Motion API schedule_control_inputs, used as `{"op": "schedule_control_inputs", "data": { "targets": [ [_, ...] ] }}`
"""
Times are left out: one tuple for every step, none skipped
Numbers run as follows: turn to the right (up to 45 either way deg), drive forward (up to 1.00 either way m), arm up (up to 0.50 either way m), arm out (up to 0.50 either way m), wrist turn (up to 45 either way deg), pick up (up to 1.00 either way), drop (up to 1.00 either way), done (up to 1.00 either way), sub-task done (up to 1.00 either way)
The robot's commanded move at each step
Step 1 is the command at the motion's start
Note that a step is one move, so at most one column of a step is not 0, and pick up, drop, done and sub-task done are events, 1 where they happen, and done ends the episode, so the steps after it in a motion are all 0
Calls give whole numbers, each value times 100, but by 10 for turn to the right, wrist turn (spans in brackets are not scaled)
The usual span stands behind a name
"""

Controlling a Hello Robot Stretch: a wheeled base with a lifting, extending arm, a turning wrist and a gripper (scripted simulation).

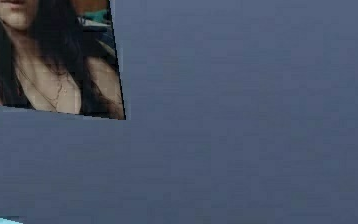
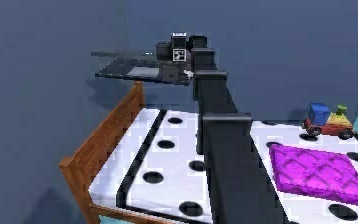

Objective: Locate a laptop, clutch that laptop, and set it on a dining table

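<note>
In the arm side view the dark arm bar (image 2: 222, 130) rises over a bed and ends at two white marked squares. Left of them is the gripper (image 2: 157, 57). A dark, flat laptop (image 2: 127, 66) with a lighter pad on its base hangs at the gripper's far end. It is clear of the bed, with only blue wall behind it, so the gripper holds the laptop.
Below the arm lies a bed (image 2: 167, 160) with a white cover dotted black and a wooden end board (image 2: 97, 150) at the arm side view's left. A purple cushion (image 2: 317, 170) and a toy train (image 2: 325, 120) rest on it. The forward view has a blue wall (image 1: 247, 110) close ahead with a portrait picture (image 1: 47, 55).
</note>
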Motion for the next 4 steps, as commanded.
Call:
{"op": "schedule_control_inputs", "data": {
  "targets": [
    [0, 0, 0, 0, -450, 0, 0, 0, 0],
    [0, 0, 0, 0, -450, 0, 0, 0, 0],
    [0, 0, 0, 0, -450, 0, 0, 0, 0],
    [0, 0, 0, 0, -150, 0, 0, 0, 0]
  ]
}}
